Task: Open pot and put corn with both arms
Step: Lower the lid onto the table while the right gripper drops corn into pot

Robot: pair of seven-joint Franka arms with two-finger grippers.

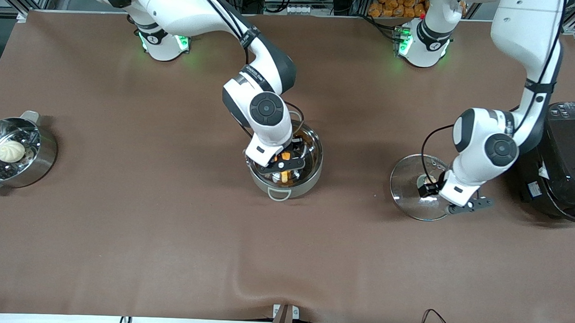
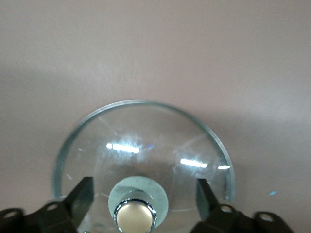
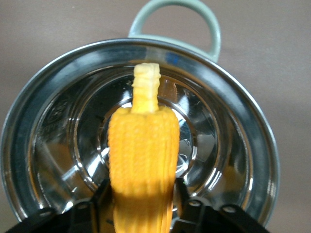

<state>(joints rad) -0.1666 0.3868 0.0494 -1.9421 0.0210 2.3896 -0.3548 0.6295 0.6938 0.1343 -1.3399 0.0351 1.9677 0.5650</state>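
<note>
Two grippers at work. Right gripper [image 1: 284, 165] over open pot [image 1: 311, 174], clenched on corn [image 3: 142, 160], stem stub pointing down into pot. Left gripper [image 1: 427, 189] released, fingers [image 2: 82, 194] straddling knob [image 2: 135, 215] of glass lid [image 1: 406, 189], flat on table beside pot, toward rice cooker [image 1: 565, 161].

Even, bright overhead light fills the scene, laying soft shadows on the counter [image 1: 170, 234] just beside the pot [image 1: 311, 174] and the glass lid [image 1: 406, 185]. White strip glare streaks the lid [image 2: 146, 145] around its knob [image 2: 134, 215], which looks slightly soft. Mirror-like reflections ring the pot's inside [image 3: 228, 141] around the sharply lit corn [image 3: 141, 160].
</note>
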